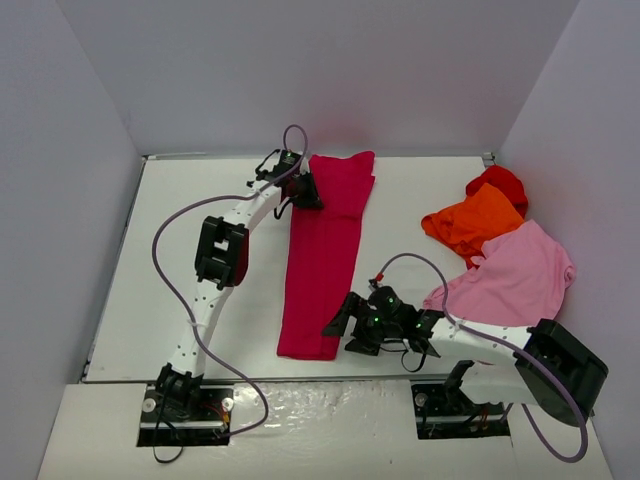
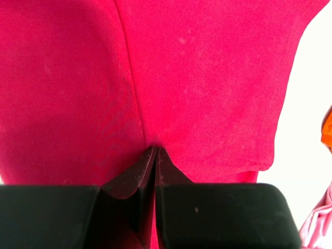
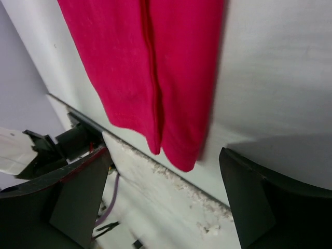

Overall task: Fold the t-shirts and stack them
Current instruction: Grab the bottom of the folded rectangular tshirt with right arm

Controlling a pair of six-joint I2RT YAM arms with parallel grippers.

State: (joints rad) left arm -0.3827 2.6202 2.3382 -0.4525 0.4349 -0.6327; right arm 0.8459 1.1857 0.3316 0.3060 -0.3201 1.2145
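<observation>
1. The crimson-magenta t-shirt (image 1: pixel 322 260) lies flat on the white surface (image 1: pixel 420 190), folded into a long narrow strip. It runs from the far edge toward the near edge, about midway between the two arms.
2. The left gripper (image 1: pixel 305 190) sits at the far end of the strip, on its left edge. In the left wrist view its fingers (image 2: pixel 129 181) are pressed together with a pinch of the crimson cloth caught between them.
3. The right gripper (image 1: pixel 345 333) is down by the near end of the strip, just to its right. Its jaws are spread wide and hold nothing.
4. In the right wrist view the two fingers (image 3: pixel 78 202) stand far apart, and the shirt's near corner shows beyond the gap between them, clear of both.
5. The other t-shirts are bunched at the right side of the surface, well apart from the strip.
6. The red t-shirt (image 1: pixel 500 183) lies farthest back, touching the orange t-shirt (image 1: pixel 470 222) just in front of it.
7. The light pink t-shirt (image 1: pixel 515 280) is spread nearest, against the orange one's near edge.
</observation>
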